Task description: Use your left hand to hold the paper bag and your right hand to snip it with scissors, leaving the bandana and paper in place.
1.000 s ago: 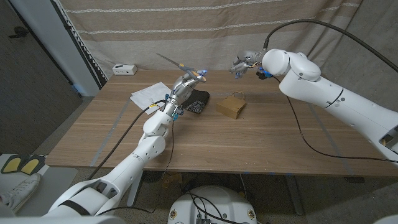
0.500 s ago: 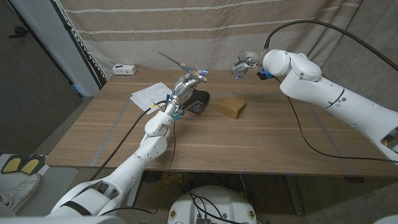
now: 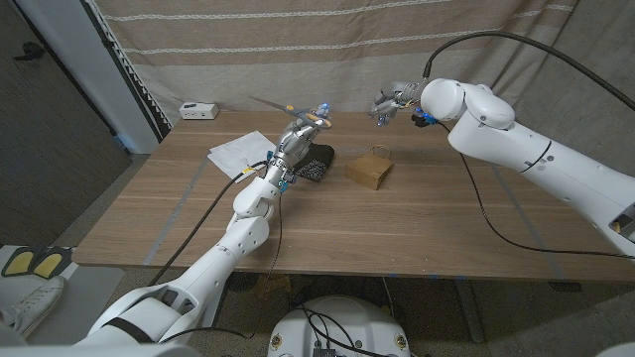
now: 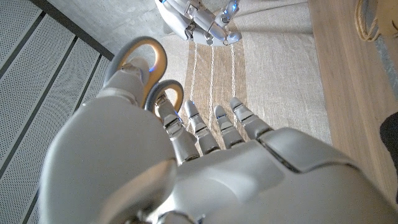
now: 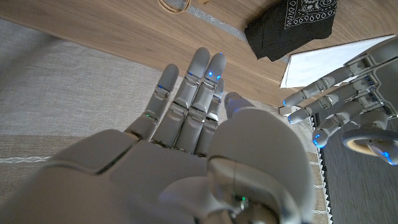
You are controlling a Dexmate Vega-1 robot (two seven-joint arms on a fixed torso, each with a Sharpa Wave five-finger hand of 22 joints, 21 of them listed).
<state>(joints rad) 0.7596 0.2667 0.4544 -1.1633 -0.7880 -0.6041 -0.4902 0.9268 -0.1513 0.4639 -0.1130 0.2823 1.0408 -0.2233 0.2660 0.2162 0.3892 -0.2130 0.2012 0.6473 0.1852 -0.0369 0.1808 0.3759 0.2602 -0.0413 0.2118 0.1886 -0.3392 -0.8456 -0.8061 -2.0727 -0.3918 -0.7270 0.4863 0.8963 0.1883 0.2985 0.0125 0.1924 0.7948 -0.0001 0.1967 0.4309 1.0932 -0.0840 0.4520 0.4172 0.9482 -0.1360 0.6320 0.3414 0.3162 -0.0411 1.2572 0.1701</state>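
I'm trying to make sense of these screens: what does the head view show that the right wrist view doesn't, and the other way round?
Head view alone: the whole paper bag, the blades of the scissors, and a small white box at the table's far edge. Right wrist view alone: the white pattern on the bandana, close up. Both: the bandana, the paper, the left robot hand holding the scissors, and the right robot hand, holding nothing.

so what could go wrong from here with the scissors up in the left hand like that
The scissors sit in the left hand, though the task has the right hand cutting; it is open and holds nothing, so a mid-air handover could drop them. They hang above the bandana and paper, so a fall may shift either. The paper bag stands unheld.
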